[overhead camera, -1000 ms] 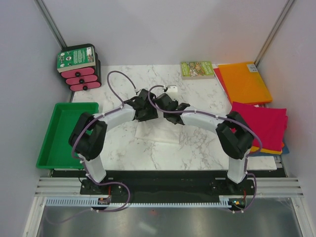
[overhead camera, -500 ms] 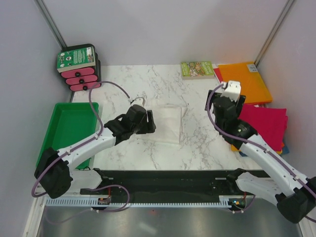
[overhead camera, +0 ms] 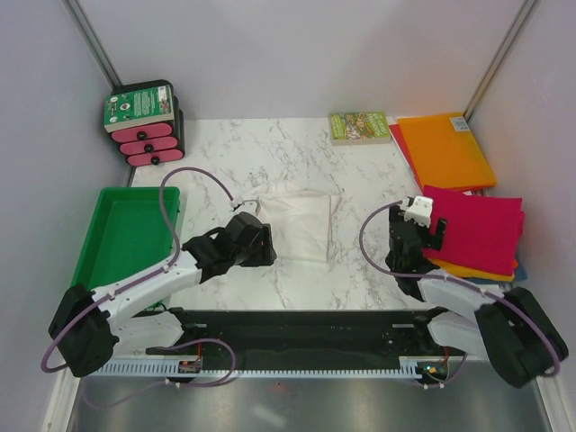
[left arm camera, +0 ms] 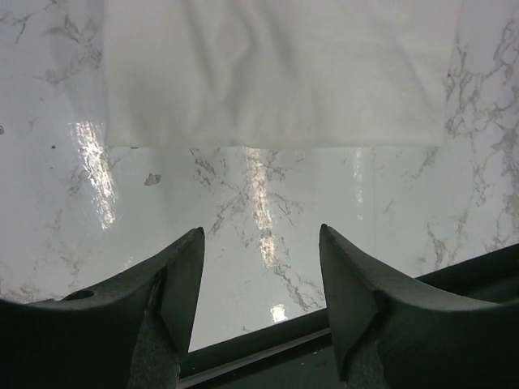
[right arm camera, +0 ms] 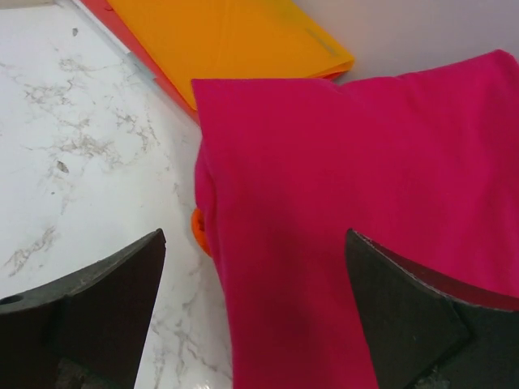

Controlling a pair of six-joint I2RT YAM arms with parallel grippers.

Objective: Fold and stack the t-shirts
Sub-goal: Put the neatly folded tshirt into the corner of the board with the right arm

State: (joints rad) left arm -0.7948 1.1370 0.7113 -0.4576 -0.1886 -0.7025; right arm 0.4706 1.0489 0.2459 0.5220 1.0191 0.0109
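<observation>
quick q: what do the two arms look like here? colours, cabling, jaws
They match: the left arm and right arm have white link shells, black joint housings and black bases. A loose purple cable loops along each. The jaws are matte black and wedge-shaped, with flat inner faces. A small white block sits on the right wrist. No readable markings.

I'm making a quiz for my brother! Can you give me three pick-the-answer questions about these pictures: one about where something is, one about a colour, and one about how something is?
1. Where is the white shirt? A) hanging off the table B) mid-table C) in a far corner
2. The top shirt on the right is: A) magenta B) green C) black
3. The right end effector is: A) shut on the white shirt B) shut, empty C) open, empty

Answers: B, it lies flat with bare marble around it; A, both views show magenta cloth; C, its fingers stand wide apart, gripping nothing.
</observation>
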